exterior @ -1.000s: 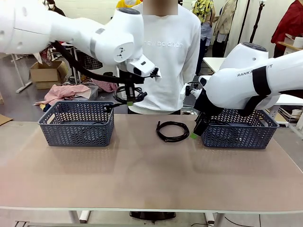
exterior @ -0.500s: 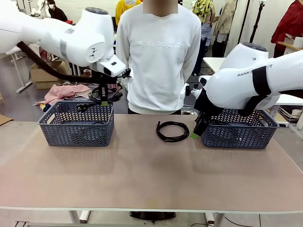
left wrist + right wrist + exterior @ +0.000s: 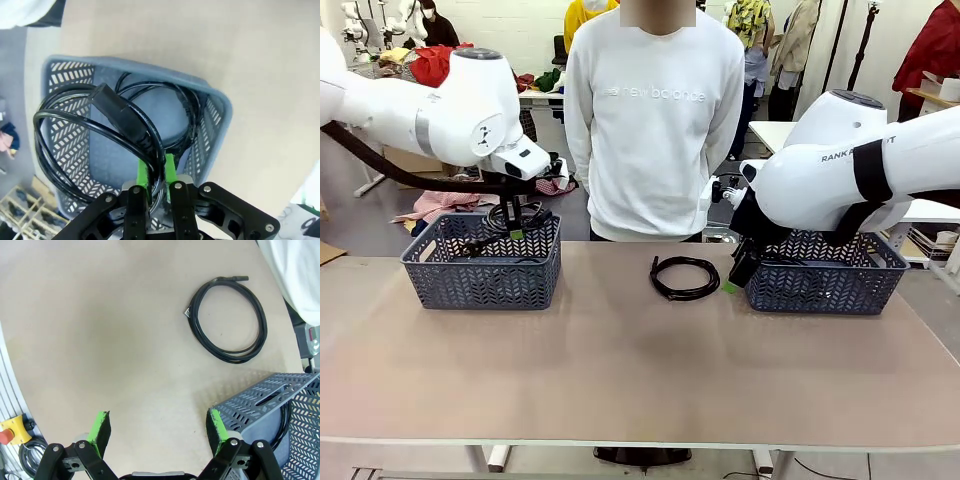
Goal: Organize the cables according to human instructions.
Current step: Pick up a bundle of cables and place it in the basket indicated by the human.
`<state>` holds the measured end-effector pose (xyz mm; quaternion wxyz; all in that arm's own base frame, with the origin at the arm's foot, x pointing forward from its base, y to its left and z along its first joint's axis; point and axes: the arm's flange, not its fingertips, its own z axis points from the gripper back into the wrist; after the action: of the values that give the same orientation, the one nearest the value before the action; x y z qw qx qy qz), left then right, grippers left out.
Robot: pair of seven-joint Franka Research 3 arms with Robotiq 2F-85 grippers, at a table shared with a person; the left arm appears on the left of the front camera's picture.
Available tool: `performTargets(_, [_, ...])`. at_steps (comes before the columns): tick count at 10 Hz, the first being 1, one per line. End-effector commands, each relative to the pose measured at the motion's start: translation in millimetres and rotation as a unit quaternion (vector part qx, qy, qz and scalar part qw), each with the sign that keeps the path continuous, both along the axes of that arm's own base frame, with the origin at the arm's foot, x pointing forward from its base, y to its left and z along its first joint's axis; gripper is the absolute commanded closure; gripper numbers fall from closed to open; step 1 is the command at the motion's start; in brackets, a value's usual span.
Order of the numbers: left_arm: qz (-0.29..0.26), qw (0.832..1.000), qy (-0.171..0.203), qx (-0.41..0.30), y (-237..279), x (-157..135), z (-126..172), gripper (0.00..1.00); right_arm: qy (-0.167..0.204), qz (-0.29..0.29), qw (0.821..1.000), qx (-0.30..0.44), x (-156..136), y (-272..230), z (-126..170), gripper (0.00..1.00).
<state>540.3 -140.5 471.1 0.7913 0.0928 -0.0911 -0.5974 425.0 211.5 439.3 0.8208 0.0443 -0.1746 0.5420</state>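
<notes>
**A:** Anything here that can actually be read?

**B:** Two bits, both in the front view. The person's white sweatshirt (image 3: 620, 170) has pale chest lettering (image 3: 655, 94) that says "new balance". It is all lower case and faint against the cloth.

**A:** And on the robot?

**B:** The white shell of the right arm (image 3: 810, 190) carries dark capital letters (image 3: 840, 155). They read "RANK R", then a black strap (image 3: 867, 175) crosses the print and hides the middle. What looks like "OT" shows past the strap.

**A:** Is "RANK" the start of the word?

**B:** I can't tell. The shell curves away there.
</notes>
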Motion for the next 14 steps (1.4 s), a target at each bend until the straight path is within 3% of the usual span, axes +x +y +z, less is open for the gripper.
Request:
performTargets(1, [-0.018, 1.0, -0.011, -0.012, 11.1, 4.2, -5.3, 1.0, -0.003, -0.002, 1.0, -0.001, 0.4, -0.4, 0.7, 0.0])
performTargets(6, [-0.008, 1.0, -0.01, -0.014, 20.1, 16.7, -13.2, 1.0, -0.003, -0.002, 1.0, -0.001, 0.4, -0.4, 0.7, 0.0])
performTargets(7, [-0.009, 1.0, -0.004, -0.014, 20.6, 17.7, -14.6, 0.65, -0.003, -0.002, 1.0, -0.001, 0.4, -0.4, 0.7, 0.0])
performTargets(8, [-0.007, 1.0, -0.004, -0.015, 21.7, 18.6, -16.8, 0.65, -0.003, -0.002, 1.0, -0.001, 0.4, -0.4, 0.7, 0.0])
performTargets(9, [-0.004, 1.0, -0.003, -0.015, 21.5, 18.1, -16.4, 0.46, -0.003, -0.002, 1.0, -0.001, 0.4, -0.4, 0.7, 0.0])
performTargets(10, [-0.003, 1.0, 0.002, -0.016, 21.7, 17.4, -14.4, 0.61, -0.003, -0.002, 1.0, -0.001, 0.4, -0.4, 0.7, 0.0])
performTargets(11, [0.0, 1.0, 0.005, -0.014, 22.7, 17.2, -12.4, 0.26, -0.003, -0.002, 1.0, -0.001, 0.4, -0.4, 0.7, 0.0])
performTargets(12, [0.001, 1.0, 0.008, -0.014, 23.2, 16.4, -10.4, 0.41, -0.003, -0.002, 1.0, -0.001, 0.4, -0.4, 0.7, 0.0])
performTargets(13, [0.002, 1.0, 0.013, -0.015, 23.5, 15.5, -9.5, 0.07, -0.003, -0.002, 1.0, -0.001, 0.4, -0.4, 0.7, 0.0])
performTargets(14, [-0.002, 0.999, 0.024, -0.022, 23.2, 15.3, -8.7, 0.22, -0.003, -0.002, 1.0, -0.001, 0.4, -0.4, 0.7, 0.0])
